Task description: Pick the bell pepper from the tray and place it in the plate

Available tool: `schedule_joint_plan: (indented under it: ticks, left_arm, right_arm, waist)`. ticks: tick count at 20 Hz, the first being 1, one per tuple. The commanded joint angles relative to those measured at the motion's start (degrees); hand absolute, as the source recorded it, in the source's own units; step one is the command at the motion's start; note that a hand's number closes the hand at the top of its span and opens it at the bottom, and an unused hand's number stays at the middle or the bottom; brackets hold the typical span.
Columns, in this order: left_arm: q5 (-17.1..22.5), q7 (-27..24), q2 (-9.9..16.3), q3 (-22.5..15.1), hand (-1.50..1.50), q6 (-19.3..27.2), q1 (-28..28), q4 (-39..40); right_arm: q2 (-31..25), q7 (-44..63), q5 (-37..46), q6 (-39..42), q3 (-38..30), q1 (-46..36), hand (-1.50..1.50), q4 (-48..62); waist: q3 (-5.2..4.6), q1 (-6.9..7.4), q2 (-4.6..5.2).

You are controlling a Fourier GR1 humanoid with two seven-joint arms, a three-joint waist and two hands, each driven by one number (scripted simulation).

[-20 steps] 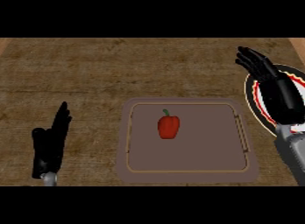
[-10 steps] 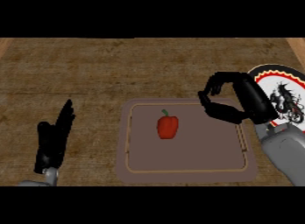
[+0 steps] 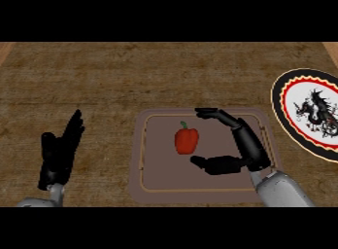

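Brown wooden counter (image 3: 129, 73); tray (image 3: 158, 189); plate (image 3: 290, 92).

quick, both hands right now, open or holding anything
Left hand: open, resting left of the tray, holding nothing.
Right hand: open, curved beside the bell pepper, not gripping it.

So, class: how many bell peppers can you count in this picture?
1: the red bell pepper lies on the tray, just left of the right hand. Nothing suggests any hidden.

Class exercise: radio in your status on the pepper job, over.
Right hand open, cupped beside red bell pepper, not touching. Pepper lies on brown square tray. Left hand resting open. Dragon-patterned round plate unobstructed.
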Motion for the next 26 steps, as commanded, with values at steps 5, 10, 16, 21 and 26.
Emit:
schedule_joint_plan:
  ticks: [5, 10, 16, 21, 26]
  left_arm:
    - [0.5, -0.4, 0.2, 1.2, 0.0, -1.4, -0.2, 0.9]
    - [-0.3, -3.5, -0.7, 1.5, 0.0, -1.3, 1.4, 3.0]
    - [-1.0, -0.1, -1.3, 1.2, 0.0, -0.9, -1.0, 2.4]
    - [-1.8, 2.4, -1.1, 1.7, 0.0, -1.4, -1.3, -0.1]
    - [-3.6, -0.4, -3.5, 2.7, 0.0, -1.8, -3.3, 5.0]
  right_arm:
    - [-8.2, 13.2, 15.8, 2.6, 5.6, -9.6, -1.5, 1.0]
    - [-9.2, 27.5, 19.4, 11.6, 7.6, -16.3, -1.5, -2.9]
    - [-7.4, 37.6, 16.0, 27.0, 9.5, -21.5, -1.5, -0.6]
    - [-3.2, 42.5, 17.1, 32.3, 9.5, -20.5, -1.5, 0.1]
    - [3.6, 41.3, 22.3, 34.4, 6.2, -23.7, -1.5, 9.3]
  waist:
    - [-0.15, 0.15, -0.45]
    - [-0.15, -0.05, -0.36]
    - [-0.09, 0.14, -0.25]
    - [-0.03, -0.01, -0.23]
    - [-0.03, 0.11, -0.09]
